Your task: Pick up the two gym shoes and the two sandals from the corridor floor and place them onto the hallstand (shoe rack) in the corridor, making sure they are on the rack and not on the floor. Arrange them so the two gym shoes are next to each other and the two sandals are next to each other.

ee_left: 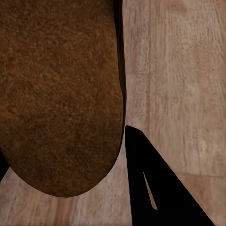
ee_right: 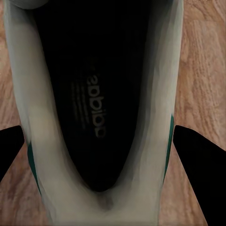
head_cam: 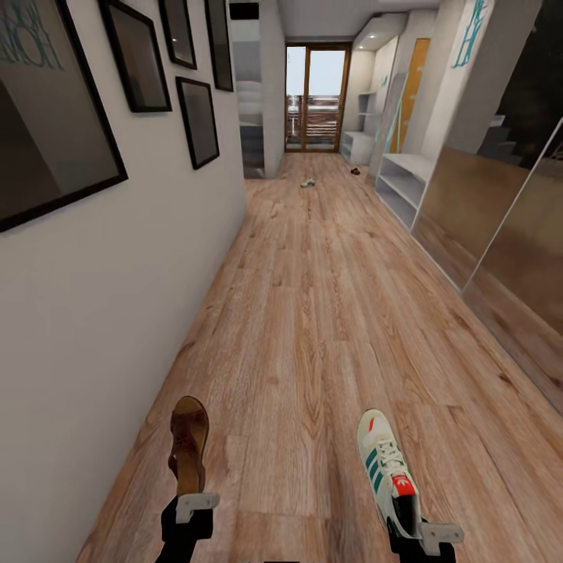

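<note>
My left gripper (head_cam: 192,502) is shut on the heel of a reddish-brown sandal (head_cam: 188,452), held over the corridor floor (head_cam: 313,313); its sole (ee_left: 61,94) sits beside one dark finger (ee_left: 157,188). The right gripper (head_cam: 422,535) is shut on the heel of a white gym shoe (head_cam: 385,467) with green stripes, and the fingers (ee_right: 197,157) flank its opening (ee_right: 99,94). Far down the corridor, a second gym shoe (head_cam: 308,183) and a second sandal (head_cam: 355,171) lie on the floor. A pale grey hallstand (head_cam: 356,145) with staggered wall shelves stands at the far right.
A nearer pale bench (head_cam: 403,186) stands under teal lettering (head_cam: 469,31) on the right wall. Large glossy panels (head_cam: 508,234) line the right side. Framed pictures (head_cam: 197,121) hang on the white left wall. A glass door (head_cam: 317,98) closes the far end.
</note>
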### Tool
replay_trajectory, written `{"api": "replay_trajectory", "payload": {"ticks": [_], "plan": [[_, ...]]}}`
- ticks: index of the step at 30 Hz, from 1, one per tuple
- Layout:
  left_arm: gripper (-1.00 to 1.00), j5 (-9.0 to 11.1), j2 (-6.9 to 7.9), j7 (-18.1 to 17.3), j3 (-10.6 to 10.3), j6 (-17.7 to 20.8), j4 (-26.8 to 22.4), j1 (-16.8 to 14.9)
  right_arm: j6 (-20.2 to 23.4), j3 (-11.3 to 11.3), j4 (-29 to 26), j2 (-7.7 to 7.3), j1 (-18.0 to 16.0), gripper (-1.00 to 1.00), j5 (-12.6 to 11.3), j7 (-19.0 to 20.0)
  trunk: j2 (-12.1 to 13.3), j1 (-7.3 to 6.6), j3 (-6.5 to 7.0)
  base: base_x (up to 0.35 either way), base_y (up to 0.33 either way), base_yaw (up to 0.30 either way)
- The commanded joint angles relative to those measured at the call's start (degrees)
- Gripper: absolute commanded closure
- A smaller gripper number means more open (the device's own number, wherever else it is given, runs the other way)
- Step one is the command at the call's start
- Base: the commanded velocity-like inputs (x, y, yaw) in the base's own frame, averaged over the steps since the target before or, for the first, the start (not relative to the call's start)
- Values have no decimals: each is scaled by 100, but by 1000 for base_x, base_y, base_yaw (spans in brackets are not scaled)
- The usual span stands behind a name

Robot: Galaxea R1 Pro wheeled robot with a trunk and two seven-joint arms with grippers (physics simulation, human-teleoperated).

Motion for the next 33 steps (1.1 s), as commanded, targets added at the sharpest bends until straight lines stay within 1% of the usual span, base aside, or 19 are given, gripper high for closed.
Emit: {"api": "replay_trajectory", "payload": {"ticks": [1, 11, 24, 33], "plan": [[100, -80, -6, 15, 21, -13, 3, -2, -18, -25, 5, 4, -3, 100, 54, 14, -1, -1, 5, 0, 0, 0], [100, -81, -6, -24, 16, -21, 3, 2, -18, -25, 12, 4, -3, 100, 54, 22, -1, -1, 94, 0, 0, 0], [100, -47, 2, -8, 25, -23, -49, 4, -18, -24, 17, 4, -3, 100, 54, 19, -523, 285, -23, 0, 0, 0], [100, -68, 0, -6, 25, -20, -36, 4, -18, -24, 19, 4, -3, 100, 54, 20, -523, 285, 57, 0, 0, 0]]}}
